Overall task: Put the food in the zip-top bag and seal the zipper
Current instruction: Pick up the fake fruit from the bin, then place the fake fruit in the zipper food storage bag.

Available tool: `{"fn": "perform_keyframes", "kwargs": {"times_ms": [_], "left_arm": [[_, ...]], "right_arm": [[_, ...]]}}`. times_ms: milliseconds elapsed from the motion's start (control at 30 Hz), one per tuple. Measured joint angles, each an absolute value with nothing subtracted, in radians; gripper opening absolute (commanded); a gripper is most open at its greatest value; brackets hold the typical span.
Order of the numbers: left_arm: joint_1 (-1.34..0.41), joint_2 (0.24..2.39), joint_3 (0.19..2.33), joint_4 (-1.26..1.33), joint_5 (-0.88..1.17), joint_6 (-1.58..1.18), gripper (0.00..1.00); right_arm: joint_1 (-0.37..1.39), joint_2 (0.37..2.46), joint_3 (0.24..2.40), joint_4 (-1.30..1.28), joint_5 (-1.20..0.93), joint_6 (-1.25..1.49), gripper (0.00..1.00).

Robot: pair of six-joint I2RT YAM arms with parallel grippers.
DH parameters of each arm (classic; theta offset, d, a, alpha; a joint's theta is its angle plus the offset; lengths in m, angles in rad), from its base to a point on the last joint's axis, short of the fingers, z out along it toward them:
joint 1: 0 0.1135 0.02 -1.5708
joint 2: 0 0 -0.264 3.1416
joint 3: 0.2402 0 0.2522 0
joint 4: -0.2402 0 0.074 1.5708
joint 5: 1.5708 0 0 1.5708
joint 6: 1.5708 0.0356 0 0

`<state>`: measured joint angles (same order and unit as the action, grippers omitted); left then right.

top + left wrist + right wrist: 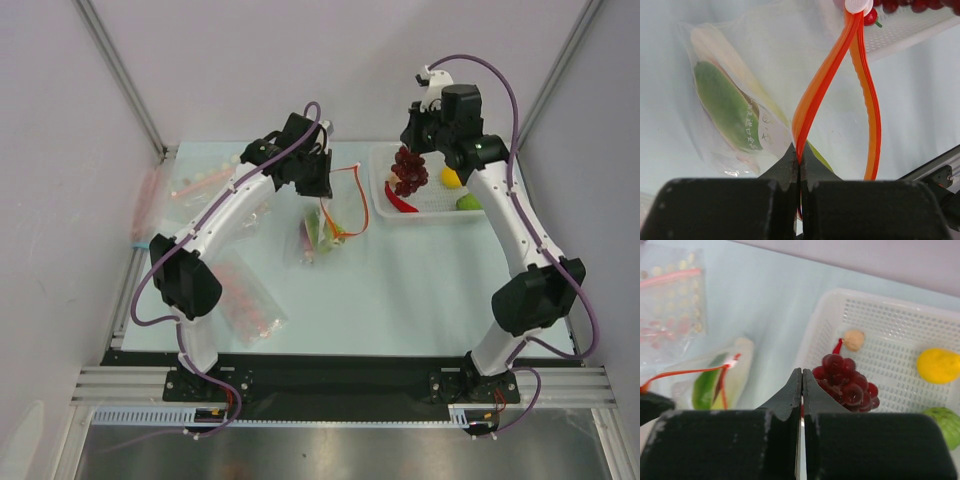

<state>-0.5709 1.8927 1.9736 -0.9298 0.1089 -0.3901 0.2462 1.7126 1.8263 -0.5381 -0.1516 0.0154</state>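
Note:
The clear zip-top bag (318, 232) lies left of centre with its mouth lifted. The green-and-white scallion (722, 105) lies inside it, beside the white label (771, 134). My left gripper (318, 190) (799, 156) is shut on the red-orange zipper strip (812, 95) and holds one lip up, so the strip loops open (350, 200). My right gripper (412, 148) (802, 376) is shut on the dark red grapes (409, 172) (847, 385), which hang from it above the left end of the white basket (432, 214).
The basket (880, 302) holds a yellow fruit (451, 178) (938, 365), a green round fruit (467, 201) (942, 422) and a red chili (400, 203). Clear bags with pink-red dots lie at the near left (250, 300) and the far left (195, 185) (670, 300).

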Motion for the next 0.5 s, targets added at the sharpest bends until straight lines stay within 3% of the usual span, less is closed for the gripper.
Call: {"fn": "perform_keyframes", "kwargs": {"times_ms": [500], "left_arm": [[-0.571,1.892,1.925,-0.908,0.173,-0.391,0.00]], "right_arm": [[0.388,1.428,1.779,-0.429,-0.173,0.052,0.00]]}}
